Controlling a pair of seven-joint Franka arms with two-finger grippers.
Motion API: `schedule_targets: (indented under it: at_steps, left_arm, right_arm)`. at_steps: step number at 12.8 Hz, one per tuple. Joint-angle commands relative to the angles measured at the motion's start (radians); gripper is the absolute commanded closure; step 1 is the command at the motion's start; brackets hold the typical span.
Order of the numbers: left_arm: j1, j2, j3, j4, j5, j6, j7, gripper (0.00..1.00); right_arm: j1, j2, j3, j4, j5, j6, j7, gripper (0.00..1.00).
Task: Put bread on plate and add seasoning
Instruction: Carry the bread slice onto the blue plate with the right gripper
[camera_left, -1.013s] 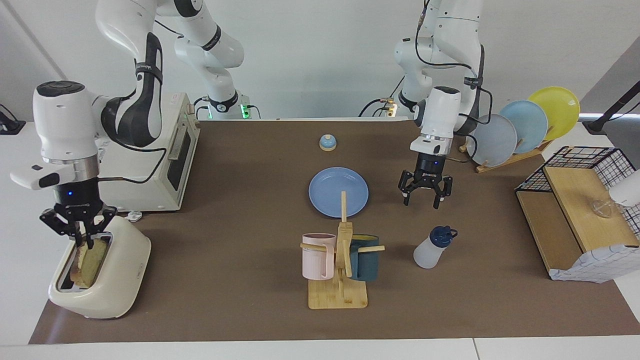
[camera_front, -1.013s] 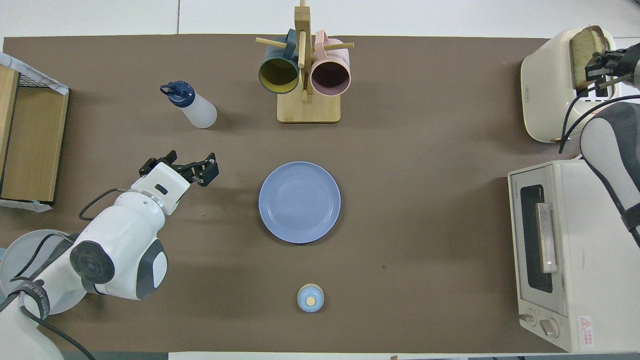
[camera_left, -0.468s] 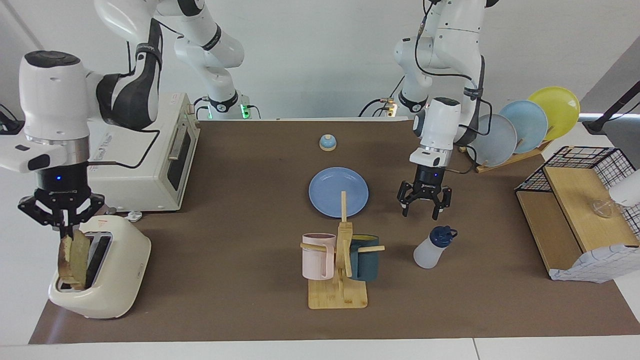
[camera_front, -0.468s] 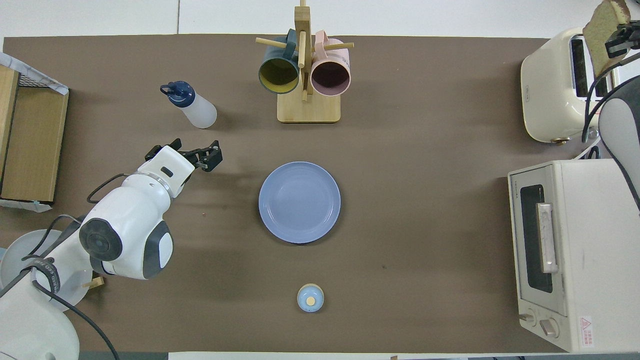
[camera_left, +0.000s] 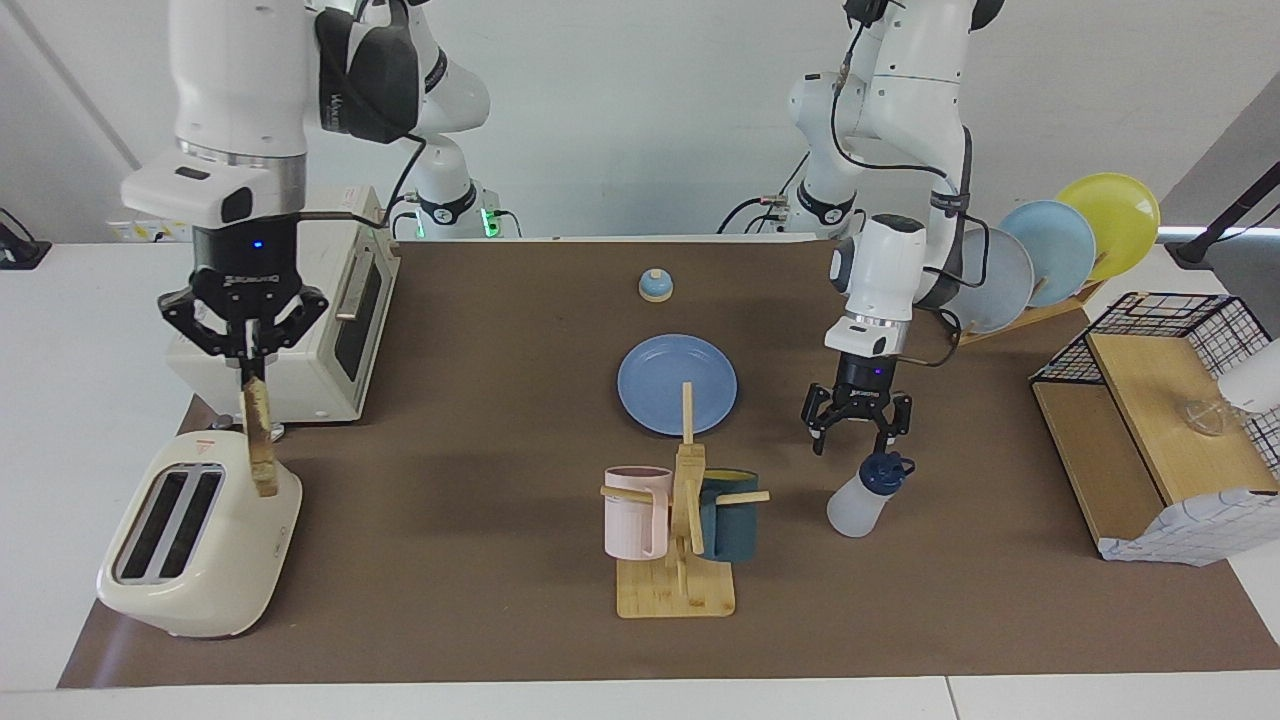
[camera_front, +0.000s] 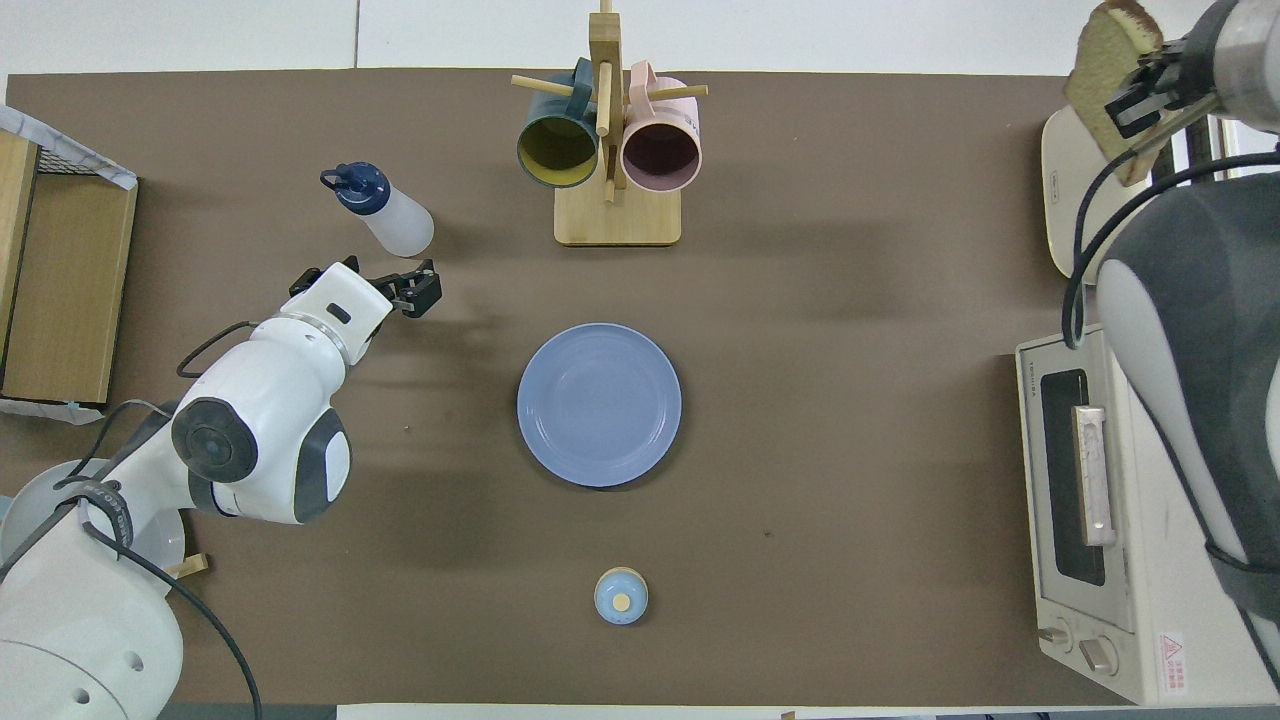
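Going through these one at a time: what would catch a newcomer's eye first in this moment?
First, the slice of bread dangling edge-on from the right hand, shut on it in the air over the white toaster. Next, the left hand, open just beside the seasoning bottle. Between them the blue plate lies bare at the table's middle.

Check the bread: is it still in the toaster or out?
Out. The bread hangs edge-down from the right gripper, clear above the toaster, whose two slots show empty. The plate is still bare.
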Motion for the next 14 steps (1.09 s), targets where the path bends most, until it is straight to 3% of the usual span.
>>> schedule_targets:
  at_steps: [1, 3, 8, 11, 14]
  left_arm:
    - [-0.135, 0.039, 0.148, 0.057, 0.004, -0.018, 0.005, 0.0]
    - [-0.137, 0.065, 0.15, 0.082, -0.002, -0.015, 0.002, 0.0]
    - [-0.158, 0.126, 0.15, 0.093, -0.069, 0.085, -0.004, 0.0]
    - [-0.16, 0.16, 0.15, 0.114, -0.101, 0.133, -0.006, 0.0]
    - [-0.164, 0.164, 0.15, 0.12, -0.143, 0.156, -0.006, 0.0]
  right_arm:
    - [0.079, -0.023, 0.019, -0.019, 0.007, -0.083, 0.154, 1.0]
    - [0.151, -0.038, 0.028, -0.028, 0.095, -0.149, 0.311, 1.0]
    - [0.221, -0.057, 0.034, -0.103, 0.328, -0.139, 0.607, 1.0]
    - [0.336, -0.053, 0.034, -0.182, 0.376, -0.047, 0.806, 1.0]
    - [0.404, -0.052, 0.034, -0.268, 0.376, 0.069, 0.882, 1.0]
